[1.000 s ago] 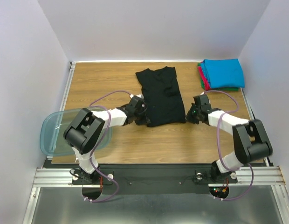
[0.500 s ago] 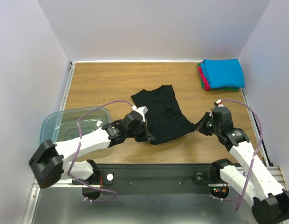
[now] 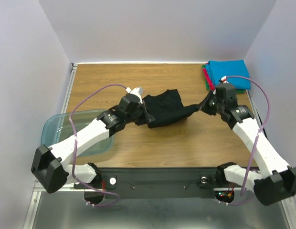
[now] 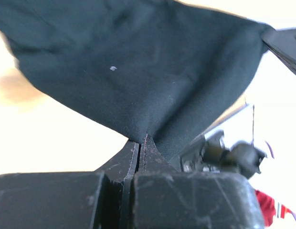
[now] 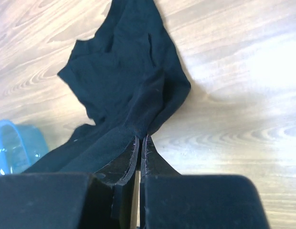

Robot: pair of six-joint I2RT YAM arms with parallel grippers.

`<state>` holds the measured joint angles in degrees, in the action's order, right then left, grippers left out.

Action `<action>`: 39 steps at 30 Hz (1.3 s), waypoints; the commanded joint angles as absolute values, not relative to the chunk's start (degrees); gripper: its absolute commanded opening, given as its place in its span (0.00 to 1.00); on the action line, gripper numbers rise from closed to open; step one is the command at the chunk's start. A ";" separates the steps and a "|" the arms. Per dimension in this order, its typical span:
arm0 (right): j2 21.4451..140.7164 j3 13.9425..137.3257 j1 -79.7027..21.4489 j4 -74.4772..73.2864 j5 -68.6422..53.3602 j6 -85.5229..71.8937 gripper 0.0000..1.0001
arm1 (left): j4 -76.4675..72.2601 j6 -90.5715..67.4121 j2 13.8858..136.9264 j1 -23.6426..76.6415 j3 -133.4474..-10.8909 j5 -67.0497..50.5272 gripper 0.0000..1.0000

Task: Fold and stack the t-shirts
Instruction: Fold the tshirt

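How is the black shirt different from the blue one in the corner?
The black t-shirt is bunched and stretched between the left gripper and the right gripper, each pinching an end. The blue t-shirt lies neatly folded and untouched. The black t-shirt is mid-table, while the blue t-shirt tops a stack in the far right corner. Both are soft cloth shirts.

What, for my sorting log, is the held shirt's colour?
The shirt is plain black; see right wrist view.

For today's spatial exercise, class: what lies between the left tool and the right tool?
The black t-shirt spans it, pinched by the left tool at one end and the right tool at the other; the top external view shows this.
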<state>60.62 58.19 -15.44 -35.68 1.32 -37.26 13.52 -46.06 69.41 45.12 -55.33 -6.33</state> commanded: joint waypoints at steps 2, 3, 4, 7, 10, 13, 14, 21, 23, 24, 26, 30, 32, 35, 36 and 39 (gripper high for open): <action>69.15 67.93 -15.38 -28.66 4.92 -34.72 0.00 | 12.22 -41.05 72.86 38.33 -59.06 -10.53 0.00; 71.17 69.68 -15.38 -28.22 4.83 -34.37 0.00 | 11.35 -40.17 74.17 36.67 -59.32 -11.07 0.00; 74.32 71.00 -15.38 -27.95 4.40 -34.02 0.00 | 11.08 -39.82 74.70 35.69 -59.67 -11.86 0.00; 78.82 75.40 -15.38 -26.55 3.17 -33.75 0.00 | 10.11 -37.97 77.86 32.28 -61.78 -12.92 0.00; 85.67 79.53 -15.38 -25.75 4.12 -33.23 0.00 | 8.79 -36.13 81.38 28.93 -64.77 -15.46 0.00; 89.72 83.84 -15.03 -25.58 4.40 -32.26 0.00 | 8.61 -34.98 86.03 26.90 -66.61 -17.57 0.00; 92.61 84.89 -15.03 -25.58 3.61 -31.99 0.00 | 8.79 -34.81 87.26 25.76 -67.84 -18.45 0.00; 103.35 93.77 -14.33 -25.40 2.02 -30.32 0.00 | 7.91 -33.93 96.32 21.98 -74.61 -16.88 0.00; 107.83 97.18 -13.98 -25.31 1.32 -29.71 0.00 | 8.00 -33.92 99.39 21.19 -76.37 -15.74 0.00; 109.67 98.51 -13.80 -25.31 1.06 -29.62 0.00 | 8.35 -34.01 100.45 20.75 -78.03 -16.17 0.00; 114.24 100.55 -13.36 -25.31 -1.74 -29.27 0.01 | 8.09 -33.92 103.18 19.78 -79.10 -16.35 0.00; 120.40 106.25 -13.01 -25.31 -3.34 -28.48 0.16 | 8.61 -33.32 107.83 19.07 -82.61 -15.47 0.61; 122.16 107.57 -12.66 -25.31 -3.43 -28.13 0.46 | 9.58 -31.21 109.42 19.07 -84.89 -14.07 0.98; 122.26 108.37 -12.66 -25.31 -6.15 -26.55 1.00 | 13.70 -29.88 111.79 18.81 -90.86 -13.36 0.98; 121.56 107.59 -12.66 -25.31 -6.76 -26.11 1.00 | 13.54 -29.97 111.19 18.81 -90.70 -13.71 0.98; 118.23 103.81 -12.74 -25.31 -7.82 -24.79 1.00 | 9.51 -30.67 108.12 18.81 -86.41 -16.08 0.98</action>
